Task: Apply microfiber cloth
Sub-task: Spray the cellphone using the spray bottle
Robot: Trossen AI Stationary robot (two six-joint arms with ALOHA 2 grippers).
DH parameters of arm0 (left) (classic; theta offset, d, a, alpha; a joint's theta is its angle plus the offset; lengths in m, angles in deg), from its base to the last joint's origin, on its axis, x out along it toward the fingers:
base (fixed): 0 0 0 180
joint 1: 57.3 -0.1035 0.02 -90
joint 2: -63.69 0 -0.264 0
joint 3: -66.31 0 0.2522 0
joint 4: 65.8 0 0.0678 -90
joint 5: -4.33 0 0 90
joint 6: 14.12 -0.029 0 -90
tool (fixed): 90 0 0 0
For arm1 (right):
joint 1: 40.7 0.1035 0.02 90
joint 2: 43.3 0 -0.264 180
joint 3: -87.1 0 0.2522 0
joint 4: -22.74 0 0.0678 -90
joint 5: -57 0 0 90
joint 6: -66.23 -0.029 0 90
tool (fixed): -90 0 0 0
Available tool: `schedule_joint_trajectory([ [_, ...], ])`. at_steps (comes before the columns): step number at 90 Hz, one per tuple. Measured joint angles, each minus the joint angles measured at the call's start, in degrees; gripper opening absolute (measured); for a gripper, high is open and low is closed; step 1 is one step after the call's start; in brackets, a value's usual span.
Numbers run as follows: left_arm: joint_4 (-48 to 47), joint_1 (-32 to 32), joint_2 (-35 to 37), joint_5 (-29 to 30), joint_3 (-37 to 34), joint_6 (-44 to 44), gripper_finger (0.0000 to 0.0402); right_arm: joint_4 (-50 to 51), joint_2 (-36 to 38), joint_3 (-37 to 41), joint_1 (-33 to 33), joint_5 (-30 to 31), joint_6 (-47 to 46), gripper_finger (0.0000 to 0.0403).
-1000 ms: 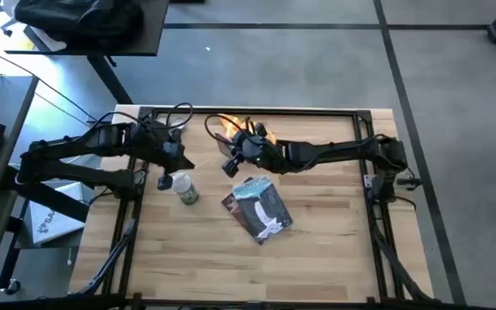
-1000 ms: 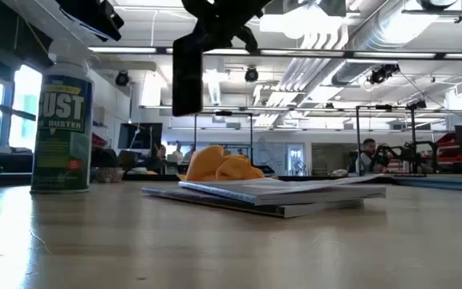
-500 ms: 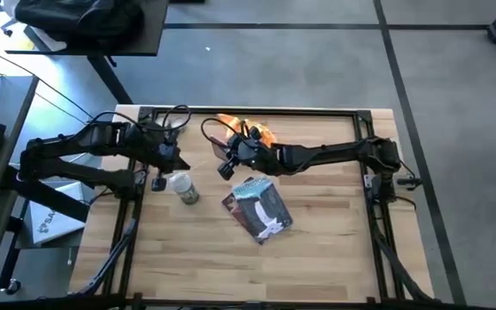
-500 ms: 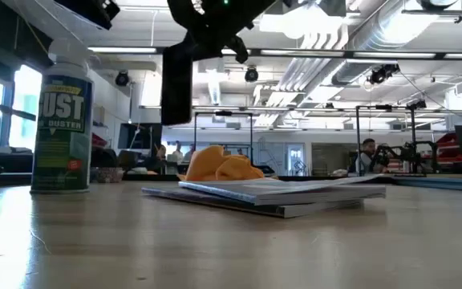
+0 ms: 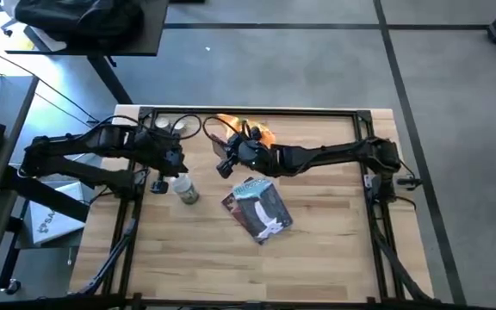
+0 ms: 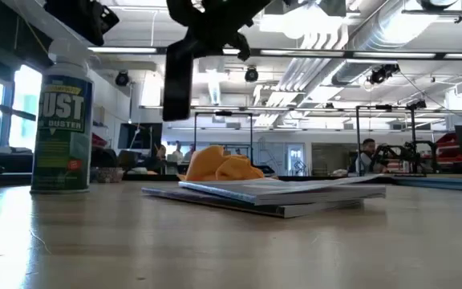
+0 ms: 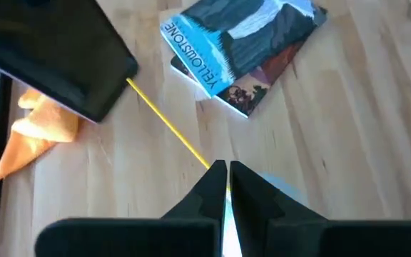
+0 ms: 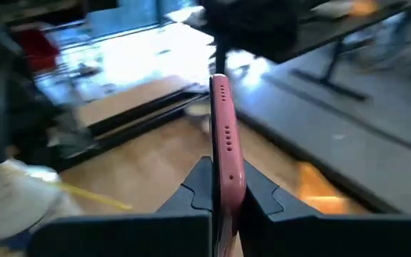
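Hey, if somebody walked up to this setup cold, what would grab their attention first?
Probably the bright orange-yellow microfiber cloth, lying crumpled at the table's far edge. Just in front of it the right gripper holds a dark phone in the air, its fingers shut on the phone's pink edge. A Yellowstone booklet lies mid-table, a duster can stands to its left, and the left gripper hovers above that can.

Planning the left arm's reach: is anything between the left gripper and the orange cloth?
Yes. The phone, held raised in the right gripper, hangs partly in front of the microfiber cloth as seen from the left gripper.
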Motion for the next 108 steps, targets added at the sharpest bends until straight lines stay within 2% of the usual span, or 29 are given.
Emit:
schedule_joint_trajectory([
  [7, 0.02, 0.0, 0.0, 0.01, 0.0, 0.0, 0.0, -0.4, 0.04, 0.0, 1.72, 4.73, 0.29, 0.0],
  [24, 0.0, 0.0, 0.0, -0.01, -0.04, -0.17, 0.0, -0.34, 0.04, 0.0, 4.87, 8.52, -2.08, 0.0],
  [38, -0.58, 0.0, 0.0, -0.01, -0.09, -2.19, 0.0, -0.36, 0.04, 0.0, 6.61, 14.12, -2.29, 0.0],
  [69, -2.84, 0.0, 0.04, 0.32, -0.09, -2.24, 0.0, -0.59, -0.07, 0.0, 6.8, 12.23, -3.17, 0.0],
  [108, -2.95, 0.0, 0.04, 0.18, -0.09, -2.05, 0.0, -7.04, -4.31, 0.0, 5.32, 11.11, -2.93, 0.0],
])
